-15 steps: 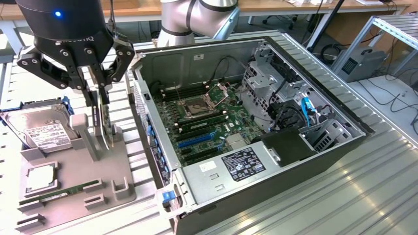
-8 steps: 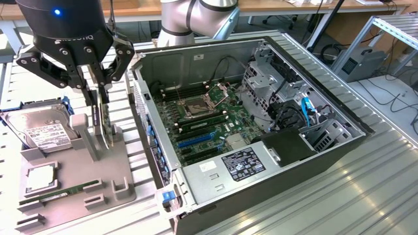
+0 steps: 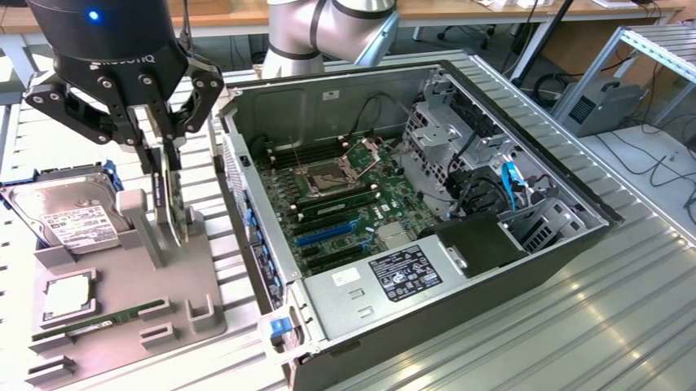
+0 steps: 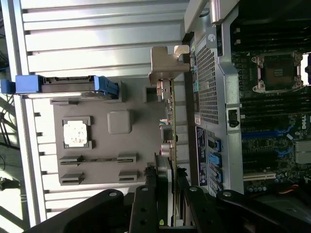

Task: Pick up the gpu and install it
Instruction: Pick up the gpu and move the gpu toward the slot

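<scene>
Since the gripper sits closed against both faces of the gpu at its upper edge, I read it as clamped on the card. The card stands on edge at the grey holder on the bench, just beside the open computer case. I judge it light and stiff but fragile, best held on bare board margins, clear of its silver bracket.
</scene>
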